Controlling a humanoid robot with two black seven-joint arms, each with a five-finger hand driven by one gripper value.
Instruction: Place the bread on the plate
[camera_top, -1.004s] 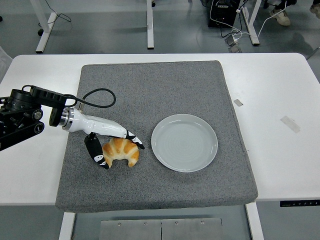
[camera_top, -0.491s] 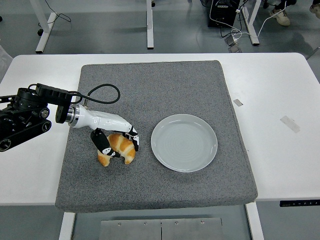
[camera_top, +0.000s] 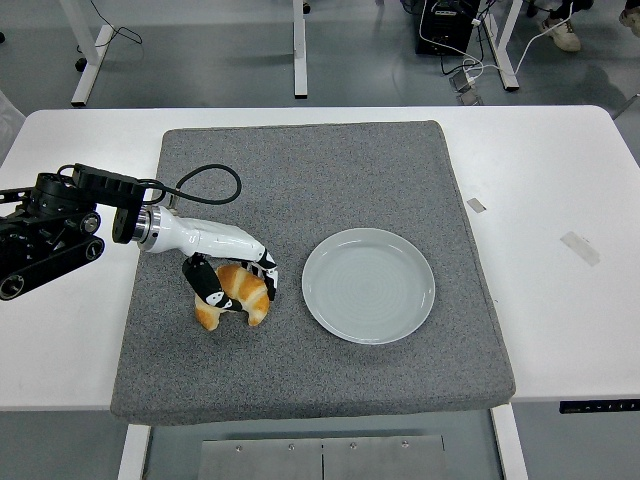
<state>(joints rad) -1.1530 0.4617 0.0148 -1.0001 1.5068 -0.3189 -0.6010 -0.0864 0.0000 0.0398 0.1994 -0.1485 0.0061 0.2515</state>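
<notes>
The left robot hand (camera_top: 232, 282) grips the bread (camera_top: 236, 296) on the mat; the plate (camera_top: 369, 285) to its right is empty.

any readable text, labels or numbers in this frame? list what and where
None readable.
Small label strip on the table's front edge: marks too small to read.
Two tape scraps on the table: blank as far as visible.
Plate, croissant, grey mat, left hand: no print visible.
</notes>
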